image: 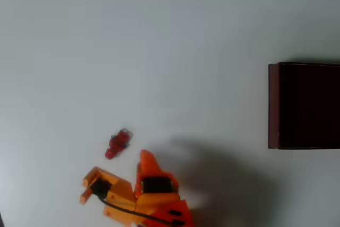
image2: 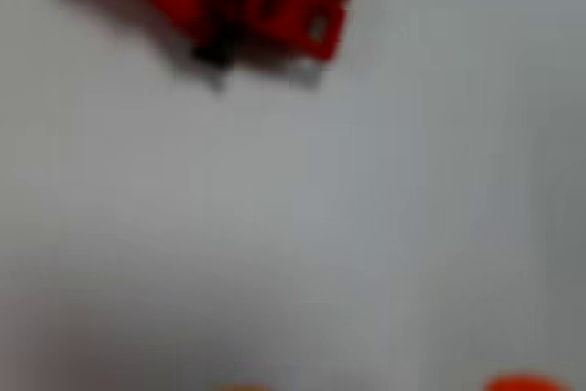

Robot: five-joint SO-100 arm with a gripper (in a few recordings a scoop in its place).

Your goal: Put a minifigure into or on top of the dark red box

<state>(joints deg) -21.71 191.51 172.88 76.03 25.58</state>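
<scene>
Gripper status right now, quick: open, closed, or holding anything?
Gripper: open, holding nothing; the minifigure lies on the table just ahead of it.

The bench (image: 159, 41) is a plain pale grey-white, without any pattern. The minifigure (image: 118, 143) is bright red; in the overhead view it has a darker part in the middle, and in the wrist view (image2: 256, 2) it is blurred, red with small pale spots and a black part below. The dark red box (image: 273, 104) has thin maroon walls and an almost black inside. The gripper (image: 119, 176) is orange, more red-orange on one side, with black parts and a black cable (image: 127, 211).
</scene>
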